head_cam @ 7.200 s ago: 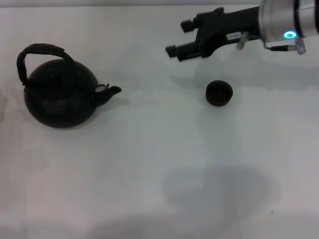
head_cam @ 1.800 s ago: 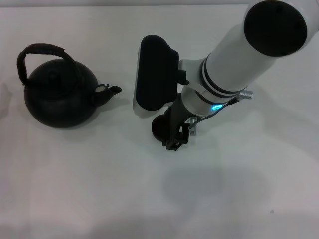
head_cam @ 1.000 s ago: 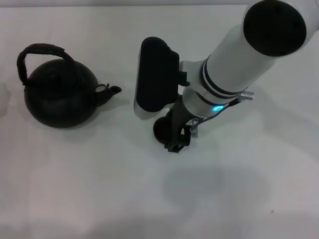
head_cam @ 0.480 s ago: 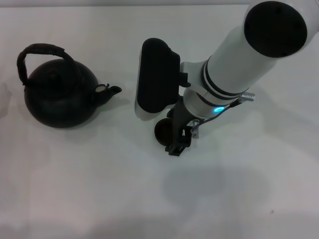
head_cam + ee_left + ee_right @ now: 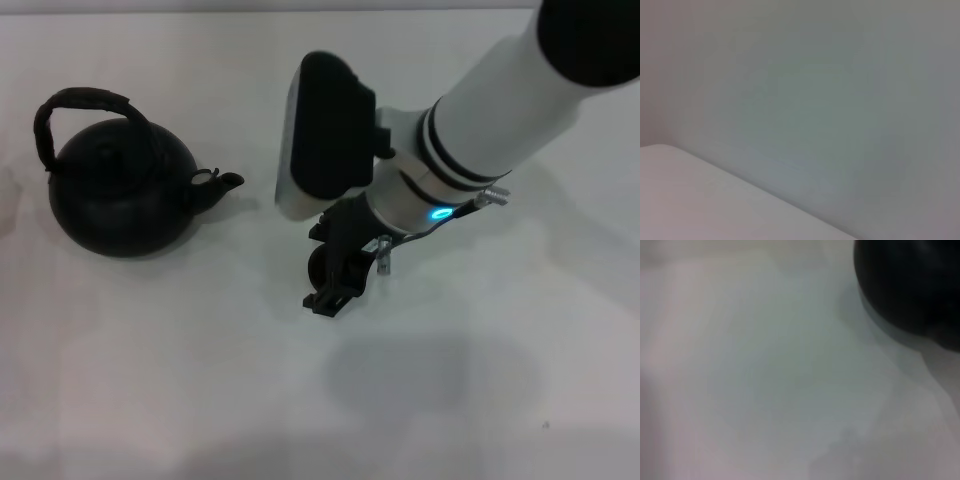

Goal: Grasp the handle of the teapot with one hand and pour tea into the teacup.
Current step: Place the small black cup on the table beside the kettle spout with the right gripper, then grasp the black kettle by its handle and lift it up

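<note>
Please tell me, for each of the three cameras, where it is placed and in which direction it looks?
Head view: above the work, looking down at the teapot, the table and the right arm; its tool covers most of the teacup.
Left wrist view: only a blank pale surface; no part of the robot.
Right wrist view: close over the table, a dark round thing at the edge; no fingers.
Head and right wrist views share the table.

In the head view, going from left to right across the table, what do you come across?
handle → teapot → its spout → teacup, mostly hidden under the right hand → the right arm's white forearm.
</note>
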`<state>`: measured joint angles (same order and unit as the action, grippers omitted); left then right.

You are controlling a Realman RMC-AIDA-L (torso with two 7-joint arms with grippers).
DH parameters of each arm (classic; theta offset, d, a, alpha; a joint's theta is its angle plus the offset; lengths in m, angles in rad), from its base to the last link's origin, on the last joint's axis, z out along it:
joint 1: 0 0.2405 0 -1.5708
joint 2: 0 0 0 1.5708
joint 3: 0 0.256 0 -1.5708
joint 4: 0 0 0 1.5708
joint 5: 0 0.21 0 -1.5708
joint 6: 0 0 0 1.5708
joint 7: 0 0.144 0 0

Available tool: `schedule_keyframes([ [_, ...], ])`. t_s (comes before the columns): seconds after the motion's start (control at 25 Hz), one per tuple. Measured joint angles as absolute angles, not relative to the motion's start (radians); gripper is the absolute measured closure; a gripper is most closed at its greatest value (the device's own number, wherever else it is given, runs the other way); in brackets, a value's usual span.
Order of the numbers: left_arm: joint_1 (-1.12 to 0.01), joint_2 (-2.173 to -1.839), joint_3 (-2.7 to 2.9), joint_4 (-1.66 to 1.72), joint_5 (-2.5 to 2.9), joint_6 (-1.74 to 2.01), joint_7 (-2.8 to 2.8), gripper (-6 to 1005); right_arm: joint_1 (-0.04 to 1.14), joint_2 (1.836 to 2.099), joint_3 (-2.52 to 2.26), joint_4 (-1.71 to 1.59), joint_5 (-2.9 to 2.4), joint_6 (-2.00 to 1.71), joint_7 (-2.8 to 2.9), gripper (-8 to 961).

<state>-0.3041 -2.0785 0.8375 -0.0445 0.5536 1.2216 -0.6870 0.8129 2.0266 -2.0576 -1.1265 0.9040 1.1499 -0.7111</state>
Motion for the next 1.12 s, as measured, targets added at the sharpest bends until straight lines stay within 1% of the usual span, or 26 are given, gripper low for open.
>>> schedule_keyframes([
  [0.12, -0.303, -2.078, 0.838, -0.045, 0.553, 1.222, -0.688, 225, 0.794, 2.025, -2.023, -1.127, 0.911, 1.151, -0.727, 82],
  [0.4, -0.303, -2.079, 0.837, -0.045, 0.554, 1.223, -0.689, 225, 0.695, 2.025, -1.824, -1.105, 1.0, 1.127, -0.892, 83],
  [0.64, -0.302, -2.079, 0.838, -0.045, 0.553, 1.223, -0.689, 226, 0.664, 2.021, -1.677, -1.008, 1.15, 1.122, -1.025, 84],
  [0.8, -0.302, -2.079, 0.837, -0.045, 0.554, 1.223, -0.689, 226, 0.653, 2.02, -1.532, -0.86, 1.329, 1.09, -1.107, 84],
  [1.0, -0.302, -2.079, 0.837, -0.045, 0.554, 1.222, -0.689, 225, 0.647, 2.02, -1.343, -0.554, 1.714, 1.068, -1.338, 85],
  [1.12, -0.302, -2.079, 0.837, -0.045, 0.554, 1.223, -0.687, 225, 0.605, 2.025, -1.286, -0.437, 1.939, 1.043, -1.55, 85],
])
